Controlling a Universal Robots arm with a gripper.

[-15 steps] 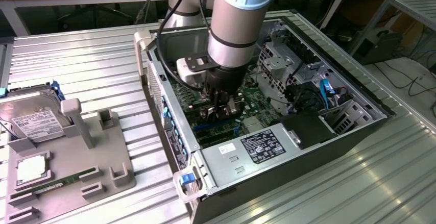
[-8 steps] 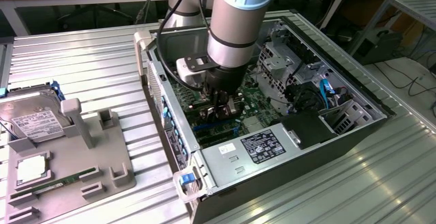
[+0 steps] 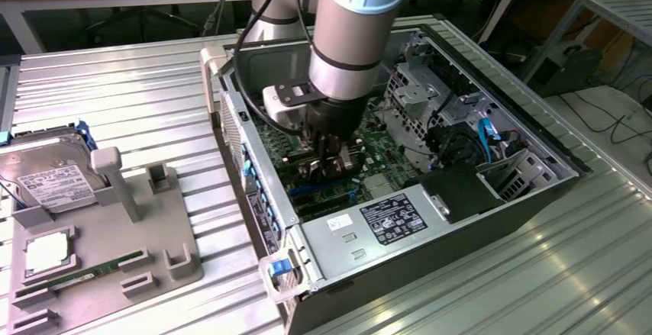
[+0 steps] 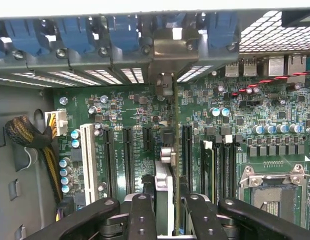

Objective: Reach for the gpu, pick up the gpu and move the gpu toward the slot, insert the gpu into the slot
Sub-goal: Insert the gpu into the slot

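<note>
My gripper (image 3: 331, 169) reaches down into the open computer case (image 3: 540, 140), just over the green motherboard (image 3: 382, 148). In the wrist view the gripper (image 4: 167, 200) is shut on the gpu (image 4: 174, 115). The dark card is seen edge-on, standing upright between the black fingers (image 4: 142, 205). Its silvery bracket (image 4: 171, 47) lies at the case's rear wall, among the blue clips (image 4: 75, 32). The card stands among the black slots (image 4: 129, 155), and the slot is hidden under its lower edge. I cannot tell whether the card is seated.
Beside the card are a white slot (image 4: 87, 160), memory slots (image 4: 222, 165) and the CPU socket (image 4: 275, 190). Braided cables (image 4: 30, 135) lie to one side. A power supply (image 3: 377, 224) fills the case's near end. On the exterior view's left, a grey fixture (image 3: 112, 251) holds a hard drive (image 3: 46, 178) and memory stick (image 3: 87, 276).
</note>
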